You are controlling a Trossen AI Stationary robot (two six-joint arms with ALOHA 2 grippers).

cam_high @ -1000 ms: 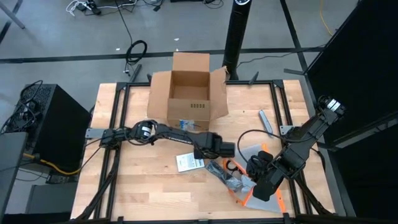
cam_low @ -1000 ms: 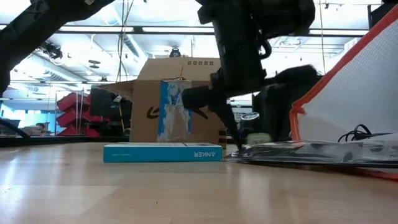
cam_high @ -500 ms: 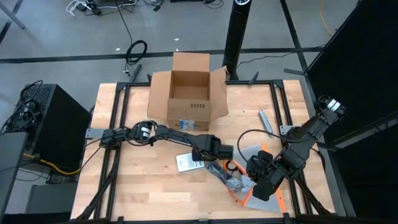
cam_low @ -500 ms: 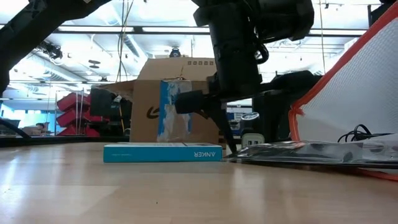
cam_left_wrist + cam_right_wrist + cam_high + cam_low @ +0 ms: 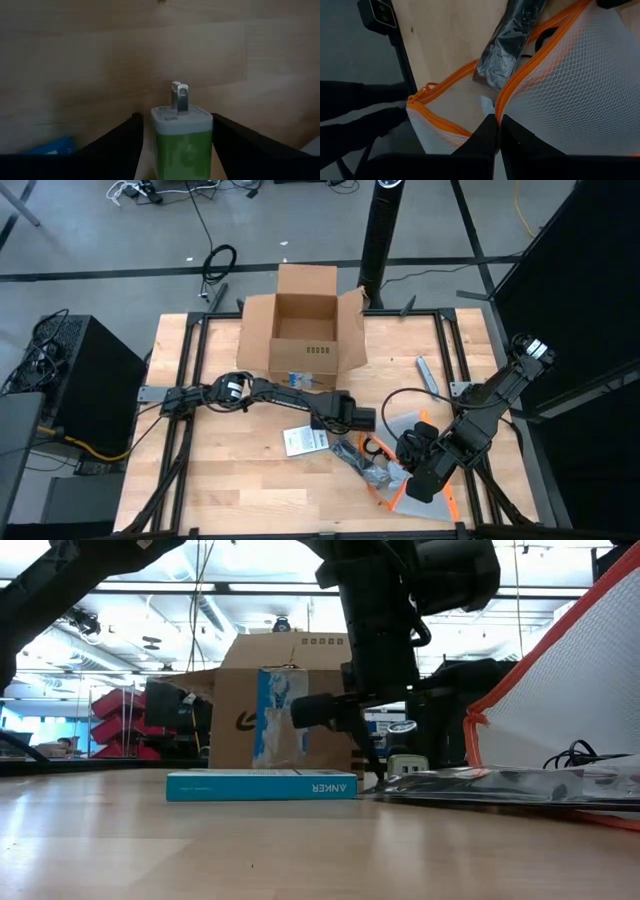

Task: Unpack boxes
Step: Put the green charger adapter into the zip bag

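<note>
Boxes: one brown cardboard box [image 5: 303, 325] stands open at the far middle of the bench [image 5: 225, 480], seemingly empty. Unpacked goods lie nearer. Left pincer [image 5: 362, 419] is closing on a green plug [image 5: 182, 142] between its fingers, just above the wood beside a teal carton [image 5: 261, 785]; gripping it seems next. Right pincer [image 5: 497, 131] is clenched on a mesh pouch [image 5: 560, 85]. Only the left wrist view shows the plug's prongs; the high view alone shows the box's inside.
</note>
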